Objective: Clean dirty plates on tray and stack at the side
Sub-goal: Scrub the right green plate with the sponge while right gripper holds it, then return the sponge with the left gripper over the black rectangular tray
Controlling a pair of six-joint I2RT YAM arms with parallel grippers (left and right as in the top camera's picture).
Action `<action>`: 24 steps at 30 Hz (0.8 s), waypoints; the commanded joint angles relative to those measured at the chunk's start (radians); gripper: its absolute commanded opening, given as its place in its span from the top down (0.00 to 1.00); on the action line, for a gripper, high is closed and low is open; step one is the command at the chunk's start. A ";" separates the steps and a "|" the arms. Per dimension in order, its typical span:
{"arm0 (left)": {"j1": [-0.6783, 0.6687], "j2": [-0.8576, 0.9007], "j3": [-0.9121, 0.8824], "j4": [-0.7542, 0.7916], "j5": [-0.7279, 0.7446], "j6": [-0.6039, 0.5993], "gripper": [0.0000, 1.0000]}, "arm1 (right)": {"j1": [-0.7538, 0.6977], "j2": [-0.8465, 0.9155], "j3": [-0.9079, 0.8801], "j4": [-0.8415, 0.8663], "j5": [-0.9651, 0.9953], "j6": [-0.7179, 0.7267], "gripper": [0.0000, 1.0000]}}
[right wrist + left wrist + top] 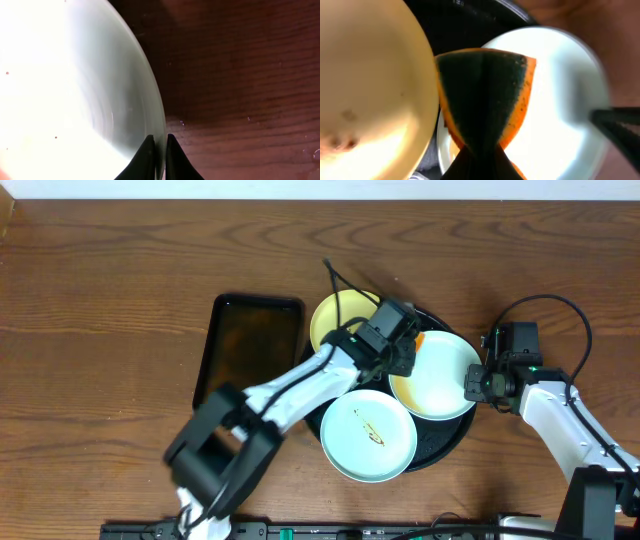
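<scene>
We see bright, even light on the counter (pixel 110 270) from overhead, with soft shadows. Right wrist view: glare bleaches the white plate (pixel 60 85). Left wrist view: the yellow plate (pixel 370 85) is close, blurred and out of focus.

The left arm (pixel 300 385) and right arm (pixel 560 415) share white-shelled links between chunky black joint housings. A thin black cable (pixel 335 280) loops off each wrist (a tiny green light (pixel 536 366) glows on the right). The fingers (pixel 146 159) are slim, black, tapering blades.
</scene>
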 commanded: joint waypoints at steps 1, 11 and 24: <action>0.006 -0.080 0.026 -0.056 -0.021 0.015 0.92 | -0.012 0.007 -0.002 0.000 0.024 -0.004 0.90; 0.081 -0.232 0.026 -0.377 -0.363 0.071 0.92 | -0.012 0.007 -0.003 0.048 -0.047 -0.004 0.69; 0.411 -0.287 0.014 -0.540 -0.301 0.088 0.93 | -0.012 0.007 -0.036 0.080 -0.048 0.012 0.87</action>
